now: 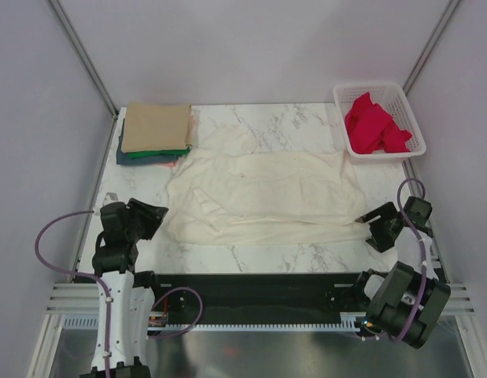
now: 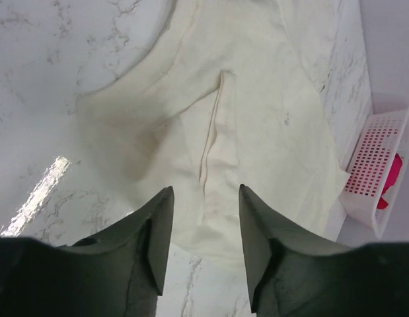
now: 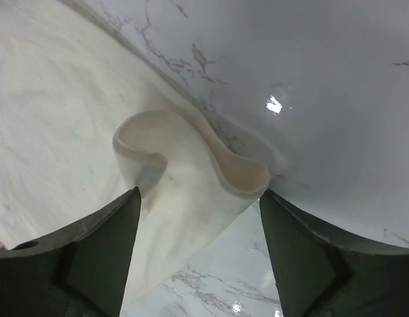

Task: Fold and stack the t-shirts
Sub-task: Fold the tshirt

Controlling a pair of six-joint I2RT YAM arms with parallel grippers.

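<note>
A large cream t-shirt [image 1: 263, 193] lies spread over the middle of the marble table [image 1: 298, 120]. At the back left, folded t-shirts are stacked with the tan one [image 1: 155, 126] on top, and green [image 1: 158, 153] and teal [image 1: 145, 160] edges showing beneath. My left gripper [image 1: 156, 215] hovers at the cream shirt's near left corner. Its jaws are open over the cream cloth [image 2: 257, 112], gripper [image 2: 204, 198]. My right gripper [image 1: 371, 224] is at the shirt's near right corner, open, with a curled hem [image 3: 191, 165] lying between its spread fingers, gripper [image 3: 199, 198].
A white mesh basket [image 1: 383, 154] holding red cloth [image 1: 373, 124] stands at the back right; the same basket [image 2: 379, 158] also shows in the left wrist view. Grey walls and metal posts enclose the table. A black rail runs along the near edge.
</note>
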